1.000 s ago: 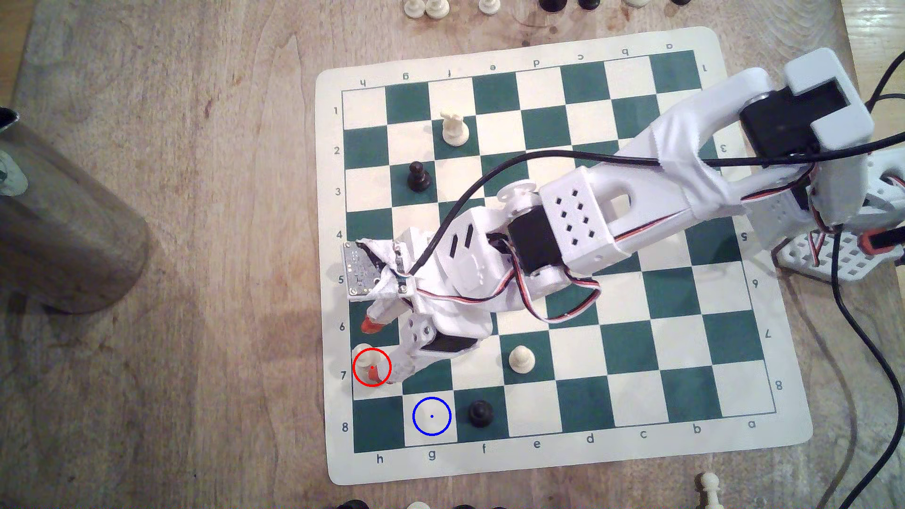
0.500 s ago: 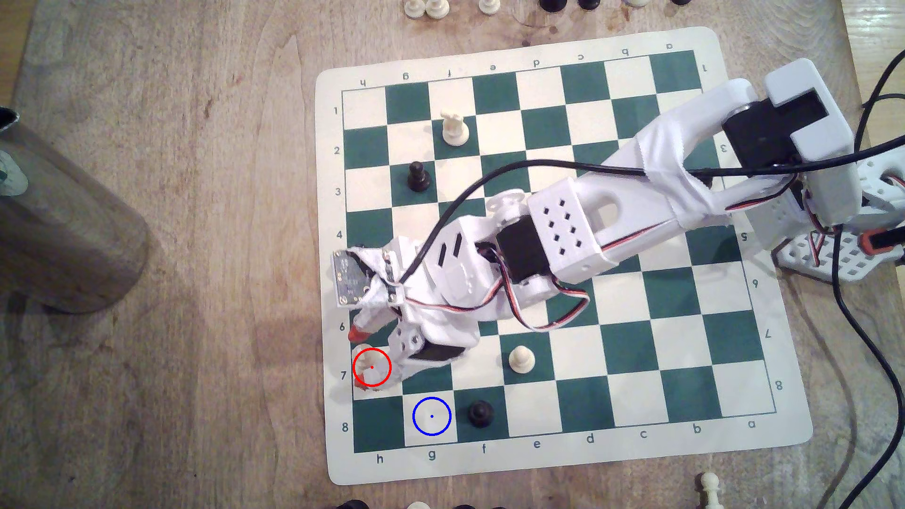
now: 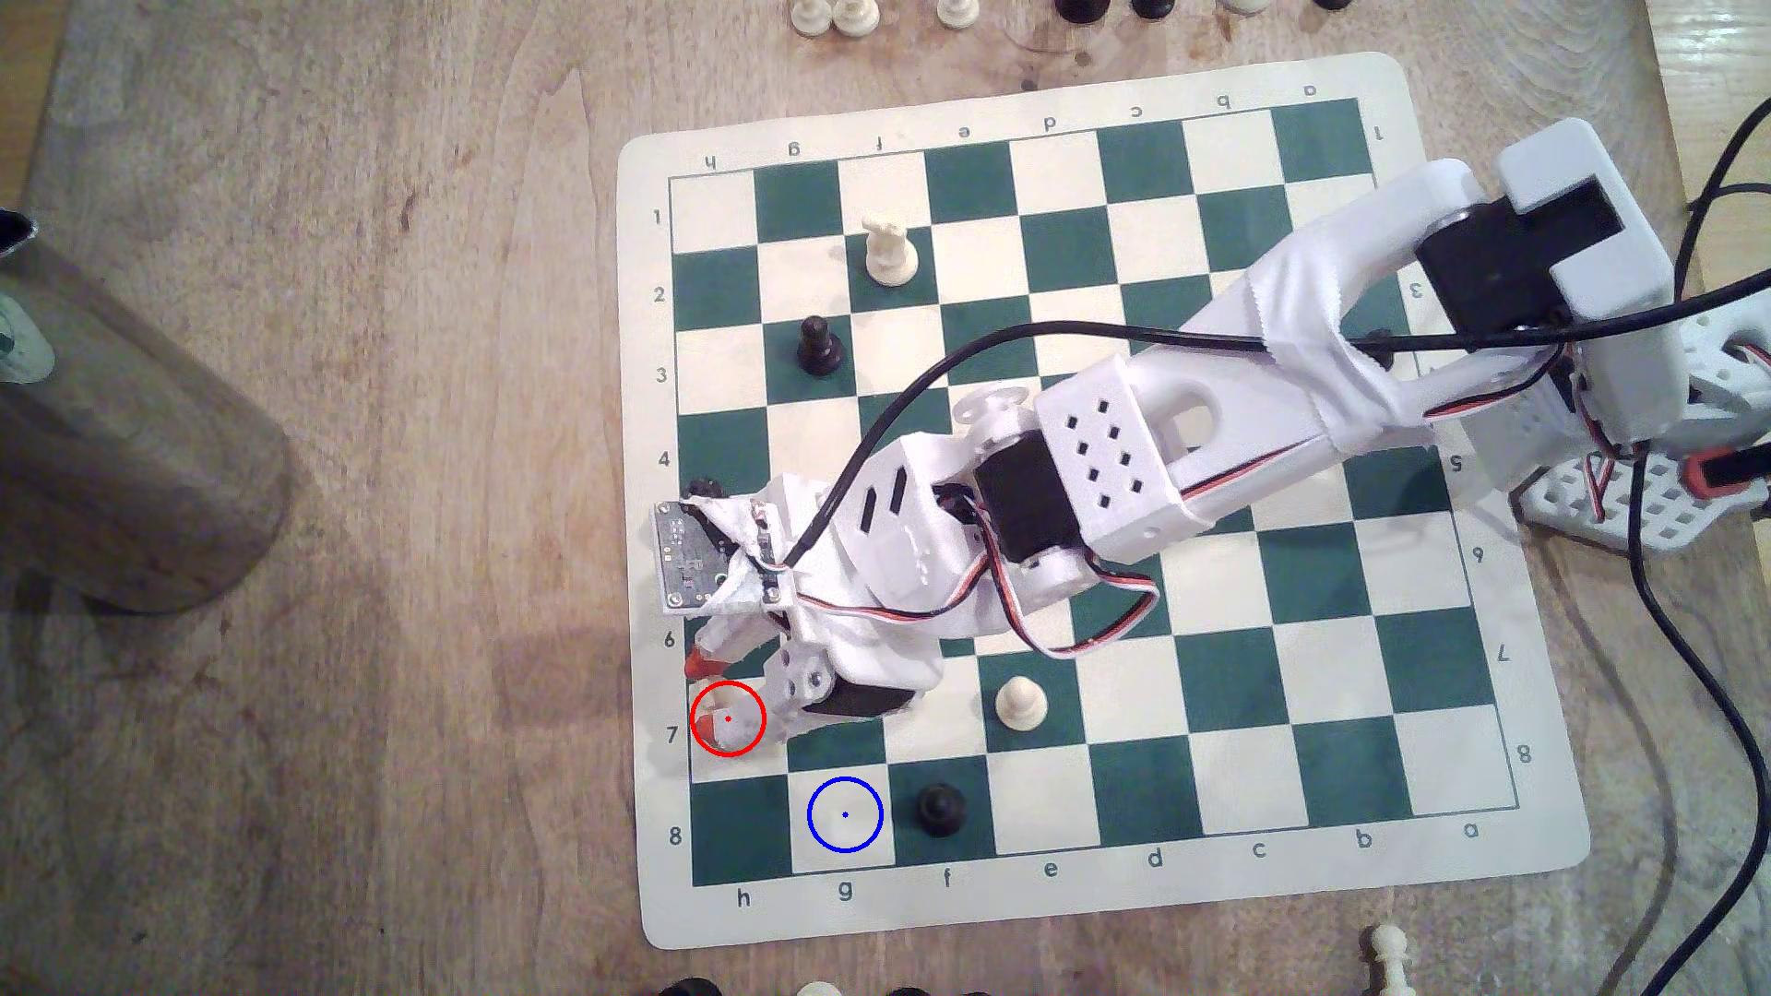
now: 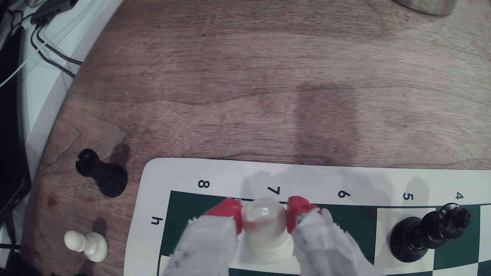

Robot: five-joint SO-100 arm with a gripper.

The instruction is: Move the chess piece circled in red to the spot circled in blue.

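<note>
In the exterior view, the green-and-cream board (image 3: 1102, 498) lies on a wooden table (image 3: 383, 479). The white arm (image 3: 1198, 421) reaches across it from the exterior view's right toward the board's h-file edge. The gripper (image 3: 707, 691) is down over the red-ringed cream square at h7, next to the corner square h8. The chess piece circled in red (image 3: 721, 716) stands on that square, mostly hidden under the fingers; only a pale rounded bit shows inside the ring. The spot circled in blue (image 3: 844, 814) is the cream square g8 on the board's row-8 edge, diagonally next to h7 and bare. A black pawn (image 3: 940, 807) stands just beside it on f8. A cream pawn (image 3: 1020, 704) sits on e7, a cream piece with a notched top (image 3: 889, 251) on f2, and a black piece (image 3: 817, 347) on g3.

In the wrist view, the chess piece (image 4: 264, 225) is cream-white plastic with a glossy rounded top, a narrower neck and a broad stepped round base, standing upright on the cream square by the printed 7. The gripper's (image 4: 265, 213) red-tipped, cloth-wrapped fingers (image 4: 228, 212) press against either side of the rounded top, so the jaws are clenched on the piece. A black king (image 4: 427, 233) stands near the printed 4. Off the board's corner, a black rook (image 4: 102, 172) and a small cream pawn (image 4: 86, 245) rest on the table.
</note>
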